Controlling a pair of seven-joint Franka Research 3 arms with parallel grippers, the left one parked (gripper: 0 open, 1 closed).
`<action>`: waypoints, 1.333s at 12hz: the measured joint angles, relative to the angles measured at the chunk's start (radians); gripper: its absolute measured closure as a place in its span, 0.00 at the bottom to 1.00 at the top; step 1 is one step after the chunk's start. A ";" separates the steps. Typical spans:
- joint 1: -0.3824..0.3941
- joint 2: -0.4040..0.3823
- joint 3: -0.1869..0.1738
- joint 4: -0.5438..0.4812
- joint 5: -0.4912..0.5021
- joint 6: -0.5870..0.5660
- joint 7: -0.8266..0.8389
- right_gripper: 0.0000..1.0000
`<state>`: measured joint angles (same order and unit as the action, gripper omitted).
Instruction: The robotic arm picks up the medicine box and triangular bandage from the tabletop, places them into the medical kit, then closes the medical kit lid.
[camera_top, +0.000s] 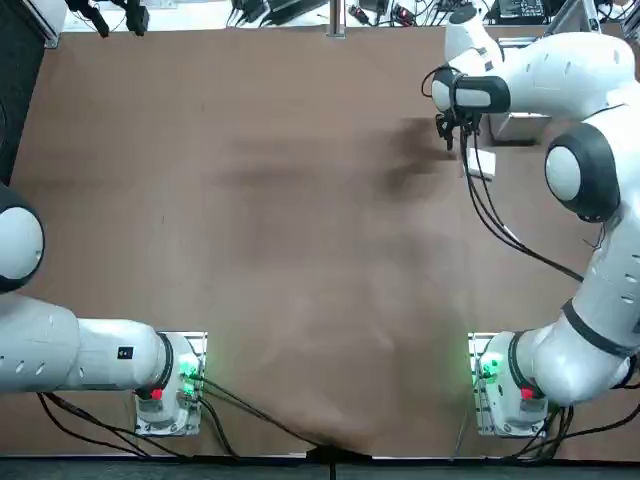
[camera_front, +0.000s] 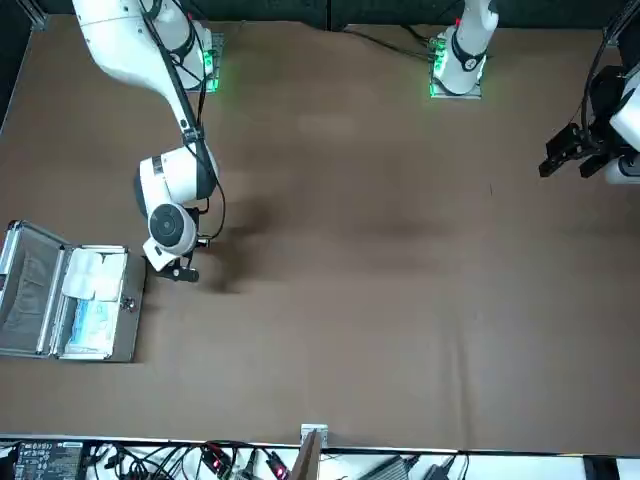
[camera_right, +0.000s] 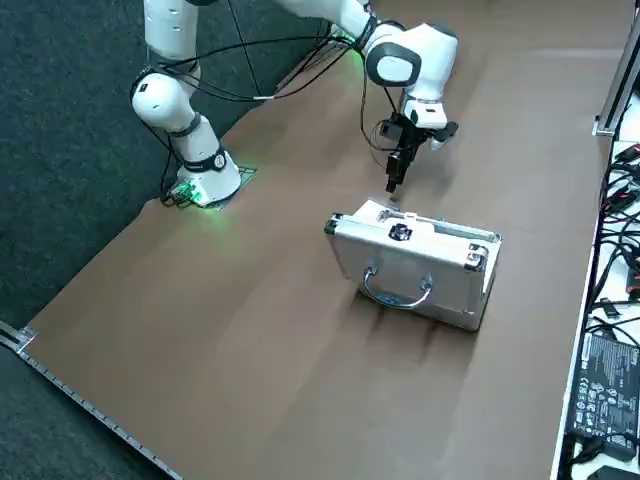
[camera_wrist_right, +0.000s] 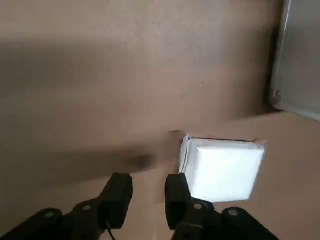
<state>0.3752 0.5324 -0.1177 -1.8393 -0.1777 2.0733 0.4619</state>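
Silver aluminium medical kit (camera_front: 132, 322): it sat open near the table's far edge on my right side, pale blue and white inside.
Flat silver medical kit lid (camera_right: 415, 265): it was swung up and open on the kit's outer side, silver curved handle facing the right side camera.
Soft puffy white triangular bandage (camera_front: 95, 275): it was already lying inside the kit, at the end nearer my base.
Small flat white medicine box (camera_wrist_right: 222, 170): it was out on the brown tabletop (camera_top: 280, 250), just beside the kit and not in it.
My glossy white robotic arm (camera_top: 575, 170): it was stretched out over the far right part of the table, wrist pointing down.
My right gripper (camera_wrist_right: 145, 185): it hung low over the table right next to the medicine box. The fingers (camera_wrist_right: 176, 192) had only a narrow gap with nothing in it, honestly. The box sat outside that gap, up against one finger, and I couldn't tell if they touched.
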 joint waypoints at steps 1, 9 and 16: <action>0.001 0.008 -0.001 0.000 -0.015 0.001 0.012 0.55; -0.005 0.045 -0.017 0.002 -0.156 0.007 0.104 0.68; 0.003 0.061 -0.016 0.026 -0.158 0.014 0.140 0.66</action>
<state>0.3781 0.5932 -0.1333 -1.8131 -0.3357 2.0875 0.6018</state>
